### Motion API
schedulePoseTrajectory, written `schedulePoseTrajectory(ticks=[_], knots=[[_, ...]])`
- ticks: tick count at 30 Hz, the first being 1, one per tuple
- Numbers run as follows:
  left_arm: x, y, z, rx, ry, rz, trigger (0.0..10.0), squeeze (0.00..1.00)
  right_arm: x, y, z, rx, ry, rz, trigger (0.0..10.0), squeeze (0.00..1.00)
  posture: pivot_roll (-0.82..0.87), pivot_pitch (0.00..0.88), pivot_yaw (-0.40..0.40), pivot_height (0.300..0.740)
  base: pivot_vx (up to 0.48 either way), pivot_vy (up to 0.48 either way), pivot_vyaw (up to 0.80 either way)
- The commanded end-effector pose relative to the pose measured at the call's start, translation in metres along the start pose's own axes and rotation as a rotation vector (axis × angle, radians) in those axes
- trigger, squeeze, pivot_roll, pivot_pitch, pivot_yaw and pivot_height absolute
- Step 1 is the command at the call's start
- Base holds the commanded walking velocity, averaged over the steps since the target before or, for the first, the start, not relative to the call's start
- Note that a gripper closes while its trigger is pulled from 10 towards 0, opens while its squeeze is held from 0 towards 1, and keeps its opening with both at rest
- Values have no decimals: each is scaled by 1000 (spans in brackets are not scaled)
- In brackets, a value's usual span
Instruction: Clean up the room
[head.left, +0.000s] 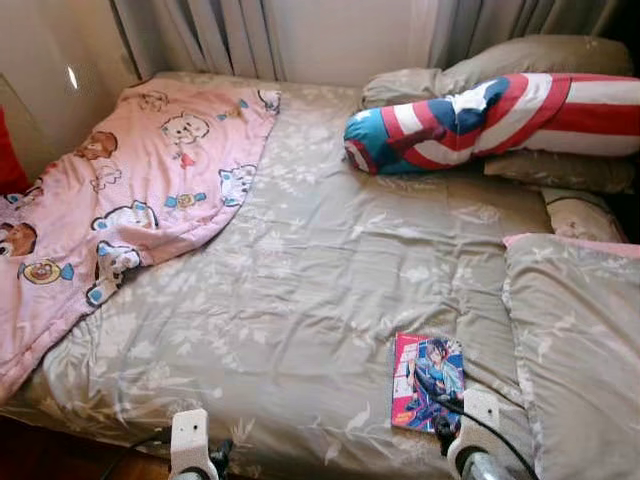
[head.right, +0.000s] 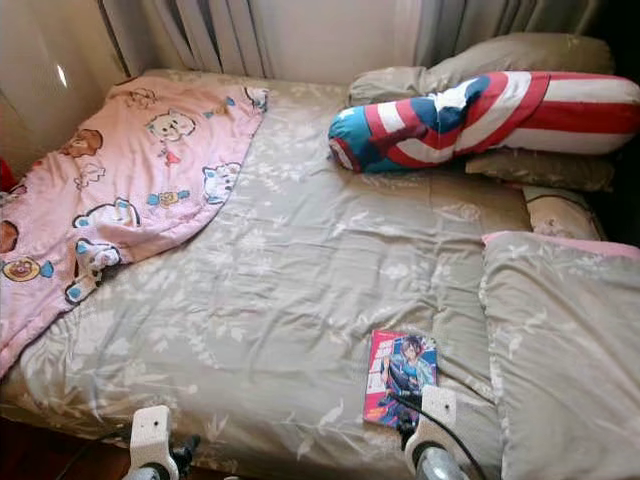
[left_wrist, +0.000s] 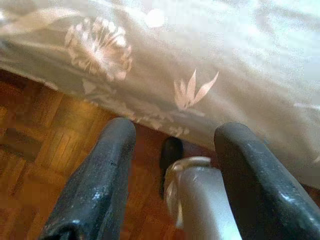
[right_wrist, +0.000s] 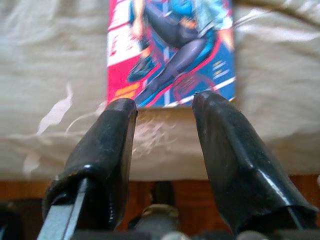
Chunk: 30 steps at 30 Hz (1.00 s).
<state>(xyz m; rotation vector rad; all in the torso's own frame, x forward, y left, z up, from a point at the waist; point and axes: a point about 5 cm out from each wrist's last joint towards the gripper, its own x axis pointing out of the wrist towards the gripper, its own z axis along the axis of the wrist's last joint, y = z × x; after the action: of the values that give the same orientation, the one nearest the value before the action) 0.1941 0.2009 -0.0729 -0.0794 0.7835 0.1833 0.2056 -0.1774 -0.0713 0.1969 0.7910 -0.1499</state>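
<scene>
A comic book (head.left: 428, 381) with a pink and blue cover lies flat on the grey floral bedspread (head.left: 300, 300), near the bed's front edge on the right. My right gripper (right_wrist: 162, 107) is open just short of the book's (right_wrist: 170, 50) near edge, with nothing between its fingers. Its white wrist (head.left: 478, 425) rises at the foot of the bed. My left gripper (left_wrist: 175, 135) is open and empty, low by the bed's front edge, over the wooden floor (left_wrist: 50, 150). Its wrist (head.left: 190, 440) shows at the bottom left.
A pink cartoon blanket (head.left: 110, 210) is spread over the bed's left side. A long red, white and blue pillow (head.left: 480, 120) lies on grey pillows at the back right. A folded grey quilt (head.left: 575, 340) covers the right front corner. Curtains (head.left: 220, 35) hang behind.
</scene>
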Motion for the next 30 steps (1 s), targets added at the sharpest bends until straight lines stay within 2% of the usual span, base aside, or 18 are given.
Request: schedulePoseTrajectory(ticks=[1, 7, 14, 24, 30], knots=[[-3, 4, -13, -4, 52, 24, 10000, 0, -3, 0, -11, -16, 44, 5, 10000, 0, 59, 50, 0, 740, 0, 0, 0], [-2, 6, -8, -9, 33, 15, 10000, 0, -6, -4, -23, -38, 79, 1, 10000, 0, 54, 43, 0, 740, 0, 0, 0], [-1, 4, -2, 6, 8, -5, 10000, 0, -6, -5, -19, -56, 59, 17, 10000, 0, 60, 78, -9, 740, 0, 0, 0], [-2, 7, -6, 0, 24, 10, 10000, 0, -4, 4, -18, -51, 52, 42, 10000, 0, 70, 114, 2, 740, 0, 0, 800], [-1, 8, -3, -1, 24, 11, 10000, 0, -5, 7, -21, -28, 63, 44, 10000, 0, 74, 120, 6, 740, 0, 0, 67]])
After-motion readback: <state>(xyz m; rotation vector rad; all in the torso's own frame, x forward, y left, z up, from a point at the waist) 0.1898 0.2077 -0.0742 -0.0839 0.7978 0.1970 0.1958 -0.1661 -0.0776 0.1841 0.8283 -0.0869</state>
